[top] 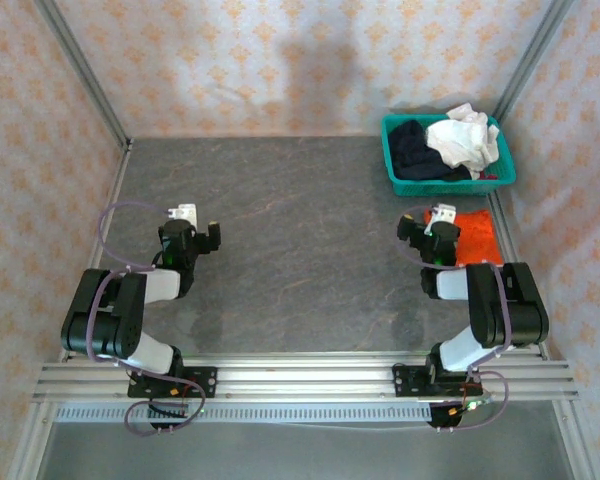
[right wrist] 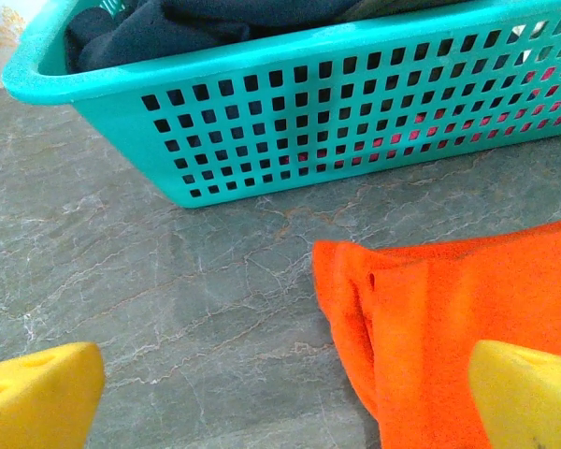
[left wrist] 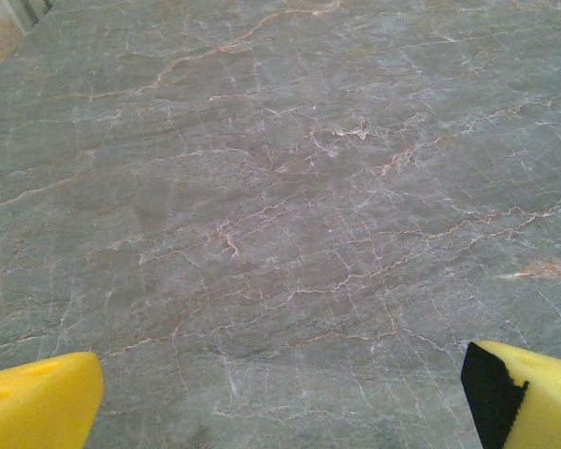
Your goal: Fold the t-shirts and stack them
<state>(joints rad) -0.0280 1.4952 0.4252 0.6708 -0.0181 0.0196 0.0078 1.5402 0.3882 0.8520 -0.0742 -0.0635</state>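
A folded bright orange t-shirt (top: 475,234) lies on the table at the right, just in front of the teal basket; its left edge (right wrist: 430,318) shows in the right wrist view. A white t-shirt (top: 465,140) and a dark navy t-shirt (top: 412,147) sit bunched inside the basket; the navy cloth (right wrist: 168,28) peeks over its rim. My right gripper (top: 420,228) (right wrist: 285,402) hangs open at the orange shirt's left edge, holding nothing. Over bare table at the left, my left gripper (top: 202,236) (left wrist: 280,402) is open and holds nothing.
The teal mesh basket (top: 400,180) (right wrist: 290,122) stands at the back right corner. Patterned walls with metal posts close in the table on three sides. The grey marbled tabletop (top: 300,230) stretches between the two arms.
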